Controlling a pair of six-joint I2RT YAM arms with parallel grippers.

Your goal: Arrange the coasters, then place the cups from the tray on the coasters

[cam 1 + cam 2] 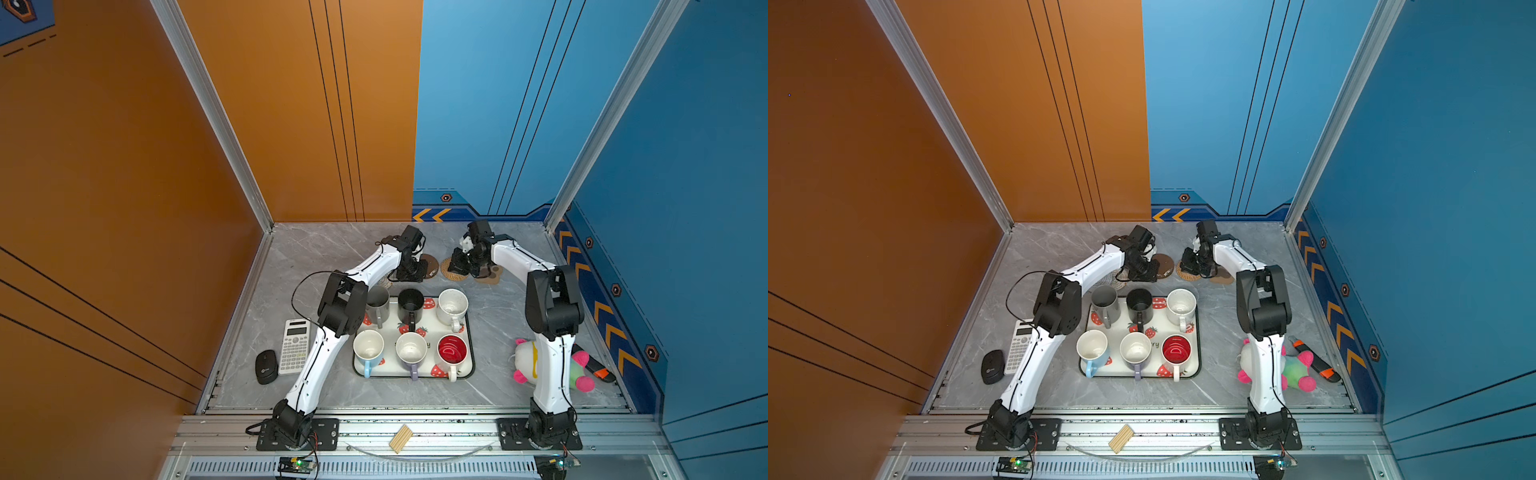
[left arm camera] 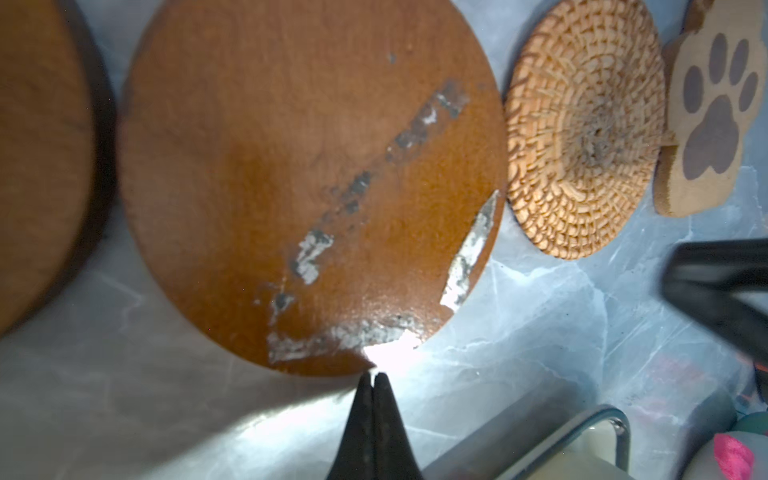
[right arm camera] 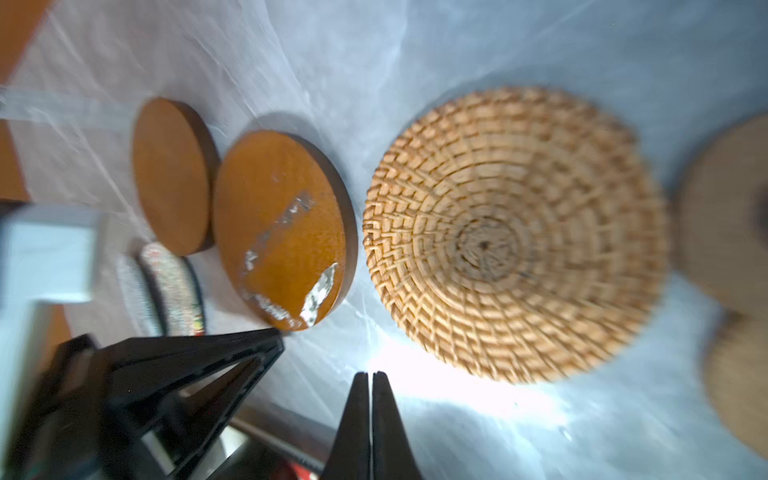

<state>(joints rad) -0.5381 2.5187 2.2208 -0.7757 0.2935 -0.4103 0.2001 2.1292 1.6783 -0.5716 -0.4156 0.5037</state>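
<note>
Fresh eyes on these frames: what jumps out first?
Six cups crowd the strawberry tray in the middle, and the red-lined cup at its near right corner is the loudest. Behind it the left gripper, shut, sits at the edge of a scuffed wooden disc; the right gripper, shut, is beside the rattan coaster.

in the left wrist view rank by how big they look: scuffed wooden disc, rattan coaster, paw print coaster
1. scuffed wooden disc, nearest the camera, so real size unsure
2. rattan coaster
3. paw-print coaster, partly cut off by the frame
</note>
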